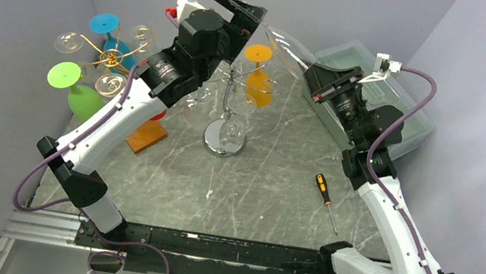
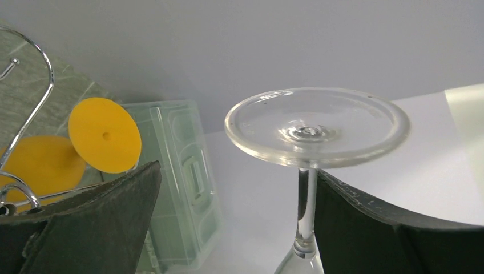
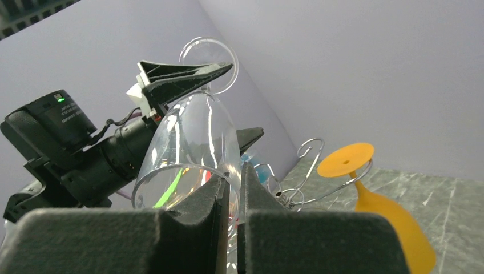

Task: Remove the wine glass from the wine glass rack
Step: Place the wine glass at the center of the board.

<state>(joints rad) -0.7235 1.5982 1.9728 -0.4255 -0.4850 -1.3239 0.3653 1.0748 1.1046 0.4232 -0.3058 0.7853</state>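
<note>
Clear wine glass (image 1: 288, 44) held tilted in the air, just above and behind the top of the chrome wine glass rack (image 1: 223, 137).

The right gripper (image 3: 234, 191) is pinched together on the rim of the bowl, with the glass wall between its pads. The left gripper (image 2: 238, 177) stands wide apart, a finger on either side of the stem under the foot, gripping nothing. An orange wine glass (image 1: 258, 80) hangs foot-up on the rack, just below the clear one. To the right of the rack sits a clear plastic lidded box (image 1: 414, 121), partly behind the right arm; its contents cannot be made out. To the left of the rack, a gold wire rack (image 1: 117, 53) carries a green wine glass (image 1: 84, 101) and a blue one (image 1: 105, 24). In front and to the right of the chrome rack lies a black-and-orange screwdriver (image 1: 324, 193), and to its left a wooden block (image 1: 145, 136).
</note>
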